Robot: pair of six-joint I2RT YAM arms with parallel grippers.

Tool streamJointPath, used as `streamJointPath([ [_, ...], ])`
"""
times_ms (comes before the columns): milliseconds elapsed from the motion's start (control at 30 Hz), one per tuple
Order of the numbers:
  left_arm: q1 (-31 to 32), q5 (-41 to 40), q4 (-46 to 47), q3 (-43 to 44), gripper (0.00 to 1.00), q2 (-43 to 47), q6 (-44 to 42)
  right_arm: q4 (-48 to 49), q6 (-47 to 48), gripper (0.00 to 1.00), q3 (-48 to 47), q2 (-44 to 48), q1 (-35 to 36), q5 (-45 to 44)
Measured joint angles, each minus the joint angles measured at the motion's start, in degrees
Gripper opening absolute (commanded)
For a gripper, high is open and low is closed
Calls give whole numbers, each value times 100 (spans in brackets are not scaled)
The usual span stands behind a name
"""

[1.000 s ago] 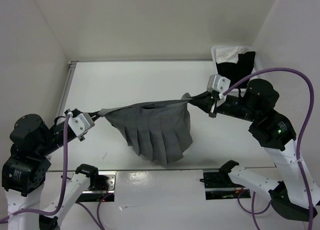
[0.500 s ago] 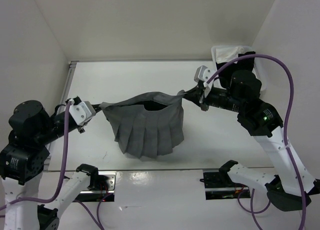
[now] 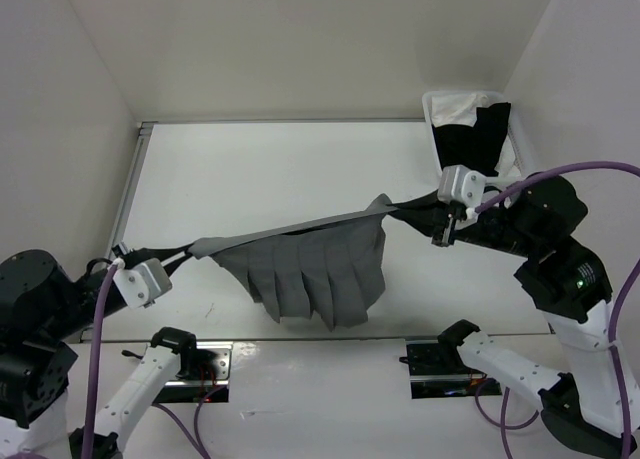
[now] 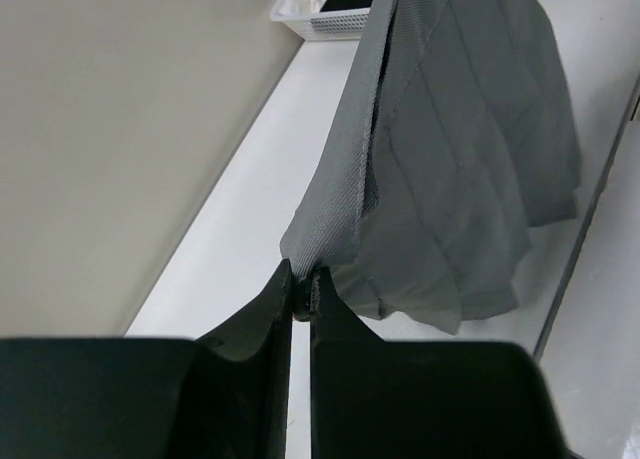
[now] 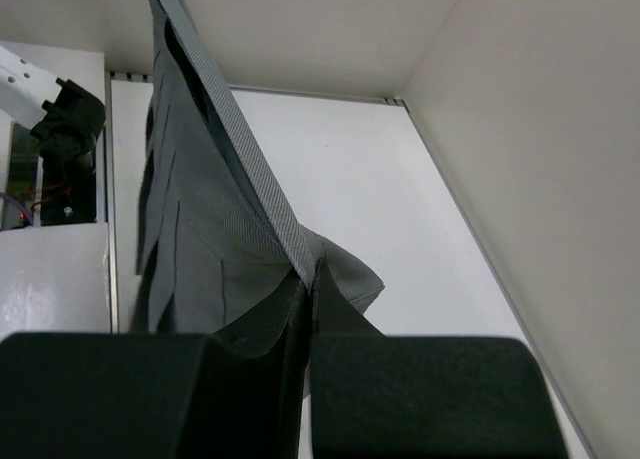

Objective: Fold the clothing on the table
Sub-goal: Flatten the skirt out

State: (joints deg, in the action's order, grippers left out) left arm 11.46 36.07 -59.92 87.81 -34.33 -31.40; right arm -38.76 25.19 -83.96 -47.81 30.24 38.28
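The clothing (image 3: 318, 274), a grey pleated skirt, hangs above the white table (image 3: 260, 169), stretched taut by its waistband between both arms. My left gripper (image 3: 190, 249) is shut on the waistband's left end; in the left wrist view the fabric (image 4: 440, 159) runs straight up from the pinched fingertips of that gripper (image 4: 302, 287). My right gripper (image 3: 398, 207) is shut on the right end, with the waistband (image 5: 250, 169) leading away from the closed tips of this gripper (image 5: 312, 279). The pleats hang down toward the table's near edge.
A white basket (image 3: 470, 129) with a black garment and a white garment stands at the far right corner. A metal rail (image 3: 128, 194) runs along the table's left edge. White walls close in at the left, back and right. The arm bases (image 3: 320, 359) sit near.
Both arms have drawn apart and toward the near side. The waistband, slack and rounded half a second ago, is now pulled into a straight line, and the skirt hangs lower and nearer.
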Motion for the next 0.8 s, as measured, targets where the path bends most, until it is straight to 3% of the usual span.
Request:
streamJointPath([
  [200, -9, 103, -116, 72, 6, -55, -9, 20, 0, 0, 136, -17, -11, -83],
  [367, 166, -125, 570, -632, 6, -511, 111, 382, 44, 0, 796, -249, 46, -807],
  [500, 313, -492, 1401, -1414, 6, -1578, 321, 708, 170, 0, 1255, -1016, -7, -1307],
  [600, 328, -879, 2024, -1718, 5, -2605, 472, 931, 271, 0, 1405, -1882, -450, -1388],
  [800, 131, -1379, 2817, -1270, 5, -4297, 785, 1141, 409, 0, 955, -3558, -1453, -1362],
])
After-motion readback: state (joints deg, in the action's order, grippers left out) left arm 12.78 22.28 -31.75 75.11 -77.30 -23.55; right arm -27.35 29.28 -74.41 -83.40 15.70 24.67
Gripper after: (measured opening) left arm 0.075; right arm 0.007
